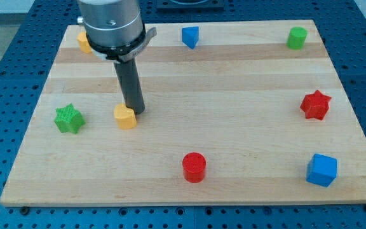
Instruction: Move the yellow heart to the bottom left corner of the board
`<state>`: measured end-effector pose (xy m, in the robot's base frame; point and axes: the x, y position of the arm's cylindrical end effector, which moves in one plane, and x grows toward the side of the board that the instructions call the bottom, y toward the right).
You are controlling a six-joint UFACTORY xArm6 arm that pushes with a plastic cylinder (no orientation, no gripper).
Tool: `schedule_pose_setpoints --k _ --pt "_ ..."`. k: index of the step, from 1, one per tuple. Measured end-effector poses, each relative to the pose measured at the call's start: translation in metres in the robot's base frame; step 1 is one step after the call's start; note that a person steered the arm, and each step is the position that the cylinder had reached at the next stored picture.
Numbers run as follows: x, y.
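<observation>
One push is getting under way: my tip [134, 112] is pressing the yellow heart [125, 117] from its upper right, the green star [68, 119] lying left. No gripper is fitted. I am judging a steady down-left shove, skirting the star, best.

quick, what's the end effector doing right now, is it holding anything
End effector: a plain rod, nothing to open or close. My tip holds nothing; it sits against the yellow heart, on its upper right.

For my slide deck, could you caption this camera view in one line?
My tip touches the yellow heart from its upper right, green star to the view's left.
</observation>
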<state>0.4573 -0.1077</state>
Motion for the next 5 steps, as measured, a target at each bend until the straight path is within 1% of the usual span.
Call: schedule_pose_setpoints --k 2,4,5 --pt "0.050 -0.027" --pt "0.086 -0.046" --pt "0.049 -0.022"
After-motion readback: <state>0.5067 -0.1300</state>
